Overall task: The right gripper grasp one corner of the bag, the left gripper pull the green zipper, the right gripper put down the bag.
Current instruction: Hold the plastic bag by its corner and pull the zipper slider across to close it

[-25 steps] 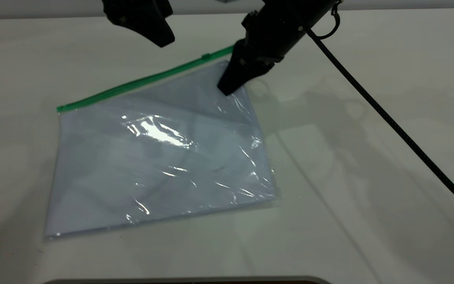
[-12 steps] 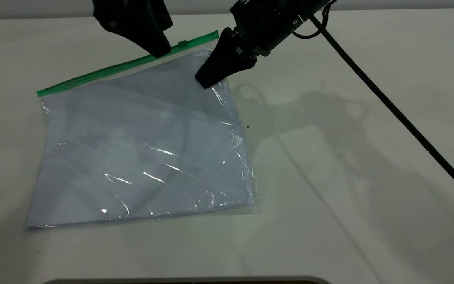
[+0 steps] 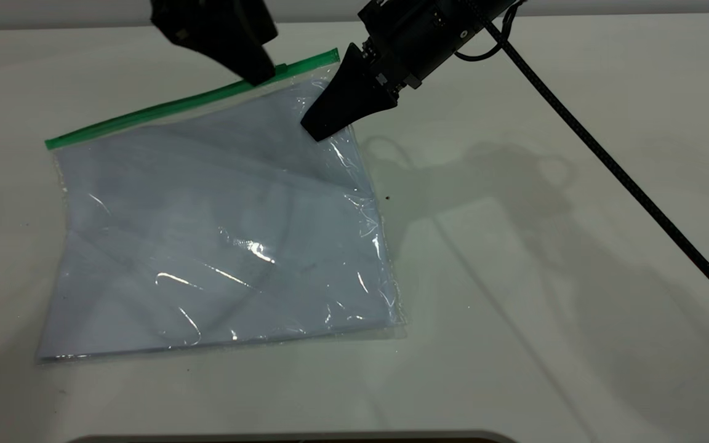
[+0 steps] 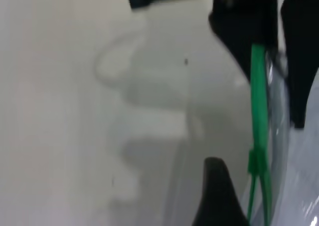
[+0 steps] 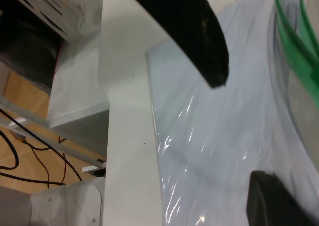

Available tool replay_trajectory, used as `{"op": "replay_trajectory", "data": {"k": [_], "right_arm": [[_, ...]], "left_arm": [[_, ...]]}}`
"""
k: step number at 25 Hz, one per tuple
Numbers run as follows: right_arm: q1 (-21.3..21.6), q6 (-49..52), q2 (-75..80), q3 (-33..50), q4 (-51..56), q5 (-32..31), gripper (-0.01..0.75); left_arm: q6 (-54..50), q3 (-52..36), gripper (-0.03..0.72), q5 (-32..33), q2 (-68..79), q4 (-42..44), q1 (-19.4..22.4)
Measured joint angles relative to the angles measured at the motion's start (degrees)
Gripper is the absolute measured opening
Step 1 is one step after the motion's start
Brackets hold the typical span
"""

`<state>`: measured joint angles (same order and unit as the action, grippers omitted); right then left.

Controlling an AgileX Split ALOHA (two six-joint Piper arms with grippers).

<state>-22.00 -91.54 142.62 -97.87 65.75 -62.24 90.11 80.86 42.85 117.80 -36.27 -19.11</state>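
Observation:
The clear bag [image 3: 219,227] with white sheets lies on the white table [image 3: 545,246]. Its green zipper [image 3: 164,109] runs along the far edge. The small slider tab [image 3: 281,67] sits near the right end. My right gripper [image 3: 317,128], with the braided cable, is shut on the bag's far right corner and holds that corner slightly raised. My left gripper [image 3: 260,75] hangs right at the zipper, beside the slider. In the left wrist view one of its fingers [image 4: 215,196] stands beside the slider [image 4: 256,162], open. The right wrist view shows the bag [image 5: 214,136] under my right finger [image 5: 271,201].
The braided cable [image 3: 607,166] runs from the right arm across the table's right side. A dark edge [image 3: 293,438] shows at the table's near side. The right wrist view shows a shelf and wires [image 5: 30,151] beyond the table edge.
My right gripper has dragged the bag's corner to the left, and the whole bag slid left with it. My left gripper is now at the zipper by the slider.

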Motion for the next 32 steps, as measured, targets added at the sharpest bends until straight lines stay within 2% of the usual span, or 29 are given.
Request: {"op": "replay_trajectory", "data": {"k": [9,25,32], "right_arm": [[0.0,0.0,0.0,0.0,0.1,-0.1,0.033],[0.0,0.0,0.0,0.0,0.2,-0.1,0.033],[0.0,0.0,-0.1,0.0,0.2,-0.1,0.033]], "left_arm": [[1.9,0.0,0.467,0.7,0.0,-2.5,0.0],[1.6,0.0,0.460,-1.8,3.3,-2.6,0.0],[1.8,0.0,0.347,-1.5,3.7,-2.7,0.0]]}}
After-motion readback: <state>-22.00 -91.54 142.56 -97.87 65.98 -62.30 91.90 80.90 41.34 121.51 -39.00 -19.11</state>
